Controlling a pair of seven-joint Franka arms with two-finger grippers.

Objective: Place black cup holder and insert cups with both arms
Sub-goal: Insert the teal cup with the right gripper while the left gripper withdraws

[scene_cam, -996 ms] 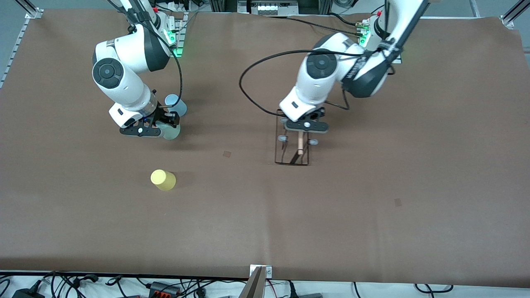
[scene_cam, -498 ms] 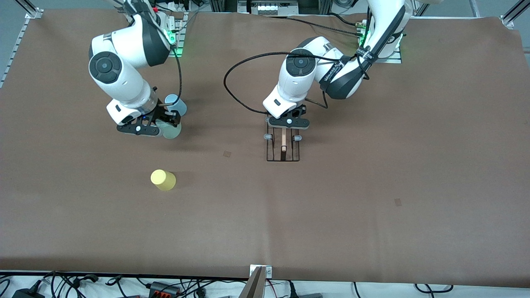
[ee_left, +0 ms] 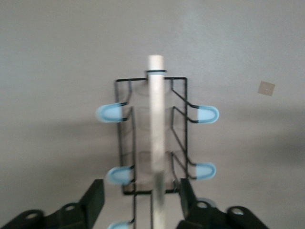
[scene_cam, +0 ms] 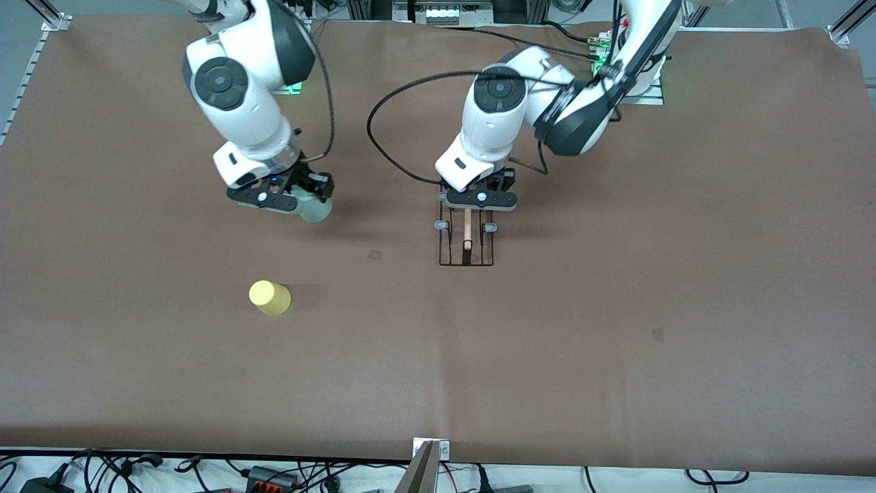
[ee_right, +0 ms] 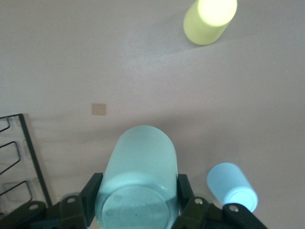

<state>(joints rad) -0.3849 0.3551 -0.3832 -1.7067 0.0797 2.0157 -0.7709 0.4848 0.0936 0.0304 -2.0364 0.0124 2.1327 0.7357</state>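
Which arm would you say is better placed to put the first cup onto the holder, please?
The right arm, probably: its end effector already grips the pale green cup. The left end effector stands open astride the black cup holder's wooden handle, holding no cup.

Even overhead light, soft shadows, blurry wrist views

The right gripper (ee_right: 137, 202) clamps the pale green cup (ee_right: 137, 181). The light blue cup (ee_right: 232, 186) stands close by; the yellow cup (ee_right: 210, 20) is well apart from both.
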